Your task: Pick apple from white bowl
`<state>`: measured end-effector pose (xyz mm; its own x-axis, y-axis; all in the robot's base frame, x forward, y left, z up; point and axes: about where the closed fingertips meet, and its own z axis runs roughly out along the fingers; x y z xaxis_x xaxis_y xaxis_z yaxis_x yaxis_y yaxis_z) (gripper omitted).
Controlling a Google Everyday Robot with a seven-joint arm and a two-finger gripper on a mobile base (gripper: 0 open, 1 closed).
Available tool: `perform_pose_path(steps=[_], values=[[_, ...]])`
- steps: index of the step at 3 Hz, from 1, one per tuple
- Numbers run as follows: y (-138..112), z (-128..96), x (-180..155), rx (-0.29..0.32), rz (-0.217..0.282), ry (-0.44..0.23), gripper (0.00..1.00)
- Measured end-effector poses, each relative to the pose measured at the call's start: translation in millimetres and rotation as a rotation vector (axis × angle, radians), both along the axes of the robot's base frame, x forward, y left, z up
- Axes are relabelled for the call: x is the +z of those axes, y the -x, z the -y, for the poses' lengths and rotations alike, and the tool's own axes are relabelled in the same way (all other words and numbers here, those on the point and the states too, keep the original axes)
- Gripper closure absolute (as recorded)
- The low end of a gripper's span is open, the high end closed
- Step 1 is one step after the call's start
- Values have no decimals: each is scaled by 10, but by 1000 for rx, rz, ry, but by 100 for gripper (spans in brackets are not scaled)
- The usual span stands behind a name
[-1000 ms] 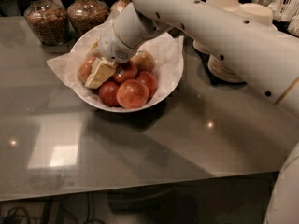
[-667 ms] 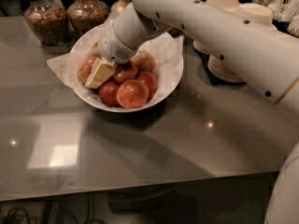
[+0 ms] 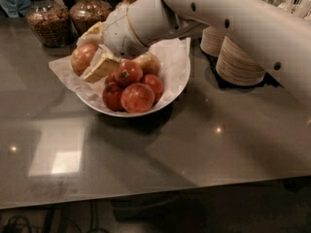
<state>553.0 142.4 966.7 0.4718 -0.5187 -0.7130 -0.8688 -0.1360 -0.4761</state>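
The white bowl (image 3: 167, 97), lined with crinkled white paper, sits on the grey table and holds several apples. My gripper (image 3: 88, 56) is over the bowl's left rim, shut on the apple (image 3: 79, 57), which is red-orange with a yellowish side. One beige finger (image 3: 101, 68) lies against its right side and the other (image 3: 92, 31) sits above it. The apple is held just above the paper, apart from the rest. A red apple with a sticker (image 3: 127, 73) and a paler apple (image 3: 148, 62) stay in the bowl.
Two glass jars of brown grains (image 3: 46, 19) (image 3: 91, 12) stand behind the bowl at the back left. Stacks of small beige bowls (image 3: 239, 62) stand to the right, behind my arm (image 3: 233, 18). The table's front edge (image 3: 155, 191) runs along the bottom.
My gripper has risen and shifted a little to the left with the apple in it, off the pile in the bowl. The other apples have not moved.
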Motion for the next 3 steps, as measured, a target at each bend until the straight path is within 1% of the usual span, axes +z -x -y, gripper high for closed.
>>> perform_pose_path(steps=[1, 2, 3], values=[[393, 104, 437, 16, 103, -140, 100], [777, 554, 714, -38, 168, -282, 100], [983, 640, 816, -30, 179, -242, 100]])
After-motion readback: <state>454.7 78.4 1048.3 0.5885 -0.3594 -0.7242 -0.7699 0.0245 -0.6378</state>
